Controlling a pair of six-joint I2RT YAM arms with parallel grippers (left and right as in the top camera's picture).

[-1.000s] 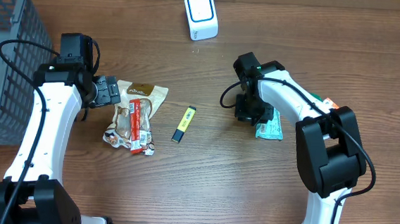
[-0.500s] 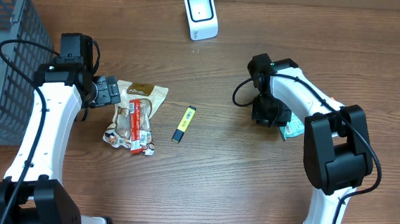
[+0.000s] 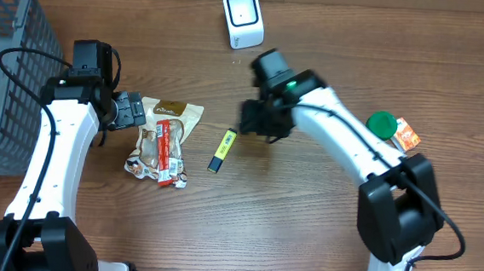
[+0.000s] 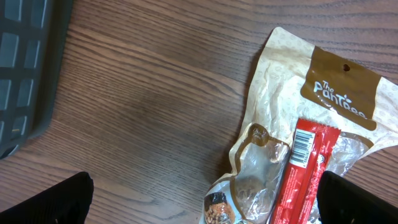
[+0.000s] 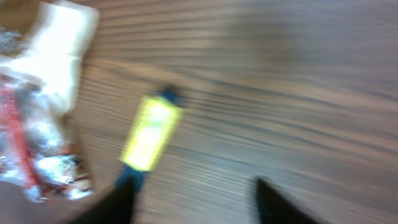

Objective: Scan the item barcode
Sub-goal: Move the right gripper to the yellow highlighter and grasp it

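A white barcode scanner stands at the back of the table. A yellow highlighter lies mid-table. My right gripper hovers just right of the highlighter, open, with nothing between its blurred fingers. Left of the highlighter lies a tan snack bag with a red barcoded packet on top. My left gripper hangs wide open over the bag's left edge and holds nothing.
A grey mesh basket fills the far left; its corner shows in the left wrist view. A green round item and an orange packet lie at the right, beside my right arm.
My right gripper let go of a teal packet at the right, opened, and swung left across the table to beside the highlighter. The left arm has not moved.
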